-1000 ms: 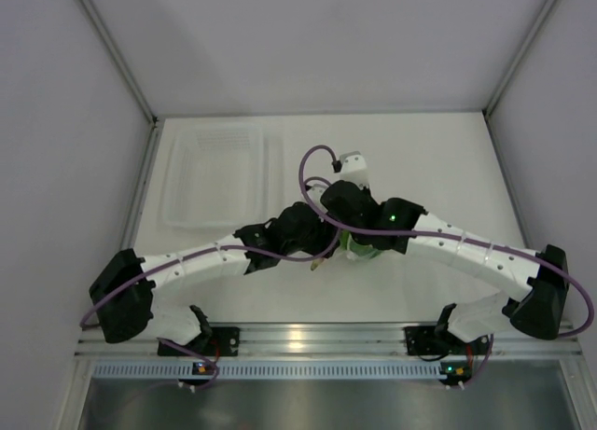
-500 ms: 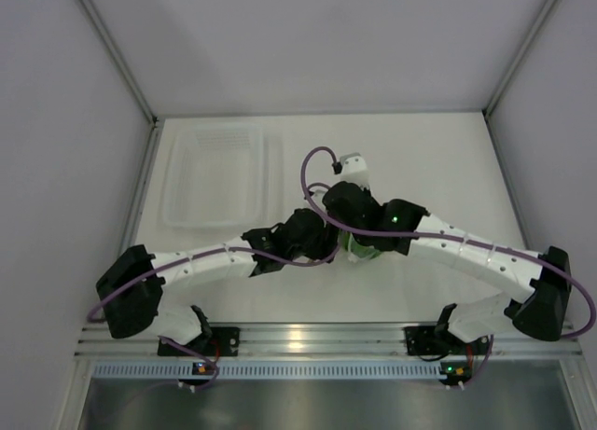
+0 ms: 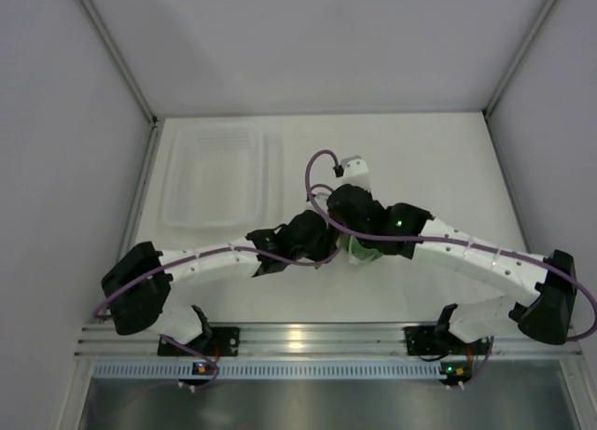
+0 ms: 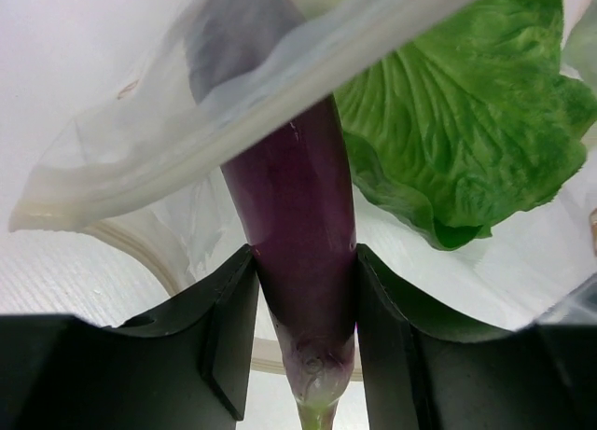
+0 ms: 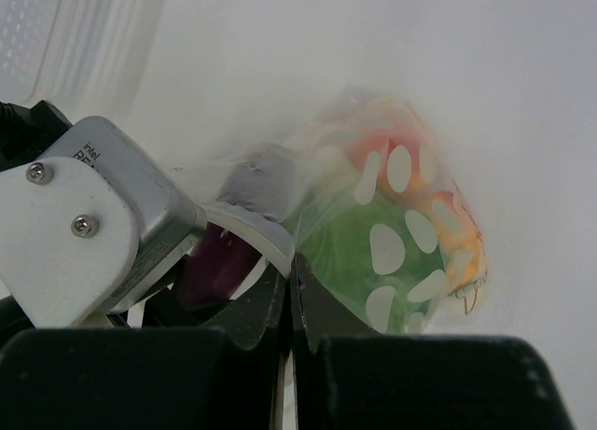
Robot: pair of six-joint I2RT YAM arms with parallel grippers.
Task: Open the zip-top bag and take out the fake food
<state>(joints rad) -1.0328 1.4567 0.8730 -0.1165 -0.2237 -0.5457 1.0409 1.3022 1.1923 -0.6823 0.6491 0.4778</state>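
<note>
My left arm (image 3: 219,257) lowers my left jaws over the worktop (image 3: 438,169), elbow drawing in from the left wall. My right arm (image 3: 466,253) shifts right and nearer, elbow swinging outward.

Your left hand (image 4: 303,295) sits at 6 o'clock. Both dark fingers (image 4: 229,327) press against eggplant (image 4: 294,197), one on each side, near its stem end. Stem tip pokes out below grip at 6 o'clock. Eggplant runs straight toward 12 o'clock, its upper part dimmed under zip-top bag (image 4: 177,155) film. Bag's thick rim crosses over eggplant, slanting from 9 o'clock up to 1 o'clock. Ruffled green lettuce (image 4: 466,122) at 2 o'clock, just beside eggplant. You cannot tell whether lettuce lies fully inside bag. White surface (image 4: 65,57) at 10 o'clock.
</note>
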